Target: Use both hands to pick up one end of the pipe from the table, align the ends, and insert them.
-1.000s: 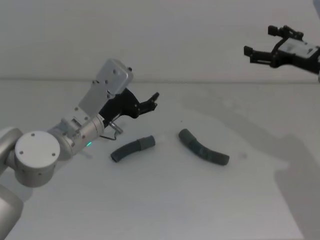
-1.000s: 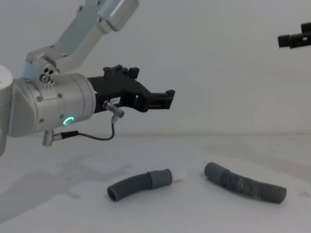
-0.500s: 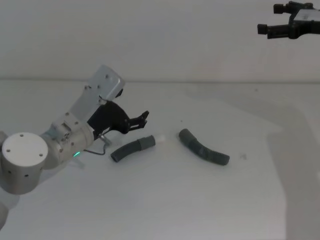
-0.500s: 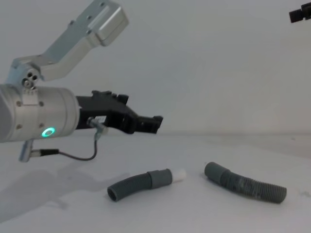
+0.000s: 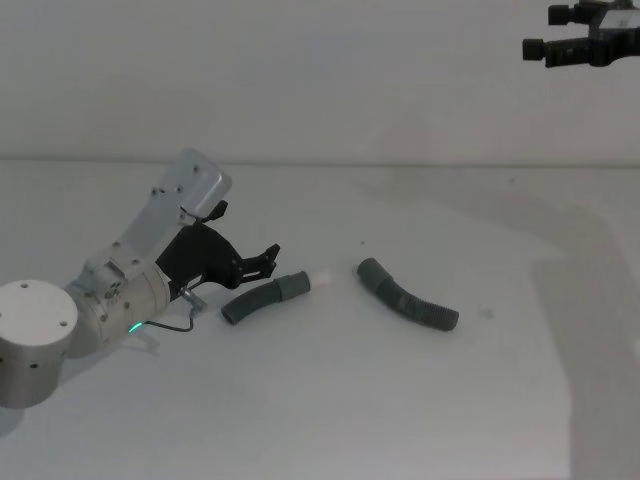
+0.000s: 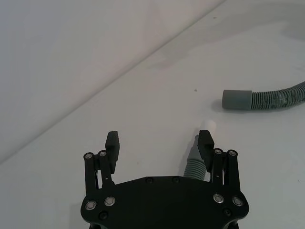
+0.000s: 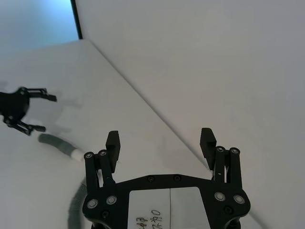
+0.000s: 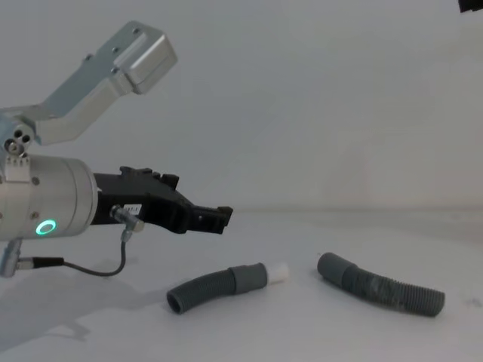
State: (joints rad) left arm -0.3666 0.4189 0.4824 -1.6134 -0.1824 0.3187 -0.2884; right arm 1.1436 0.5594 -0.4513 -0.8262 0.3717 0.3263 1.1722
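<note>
- Where are the hoses?
- Both lie flat on the desk [image 5: 350, 410]; the left hose [image 5: 262, 299] curves up to its cuff [image 5: 295, 285], which ends in a whitish tip [image 5: 322, 275]; the right hose [image 5: 415, 302] lies beside it, its own smooth end [image 5: 370, 269] turned toward that tip; the two ends are near but apart.
- And the left tool [image 5: 247, 230]?
- Low over the desk on the left hose's outer side, close to the ribbed end but not touching it; its fingers are spread wide and hold nothing; in the left wrist view the hose runs under one finger [image 6: 206, 140], with the tip showing just past it.
- Seen from the chest?
- The left tool [image 8: 220, 219] hangs above and to the left of the hose [image 8: 207, 289]; a green ring [image 8: 47, 226] glows on the arm.
- The right tool [image 5: 543, 32]?
- High up at the far right, well away from both hoses; its fingers are also apart and empty.
</note>
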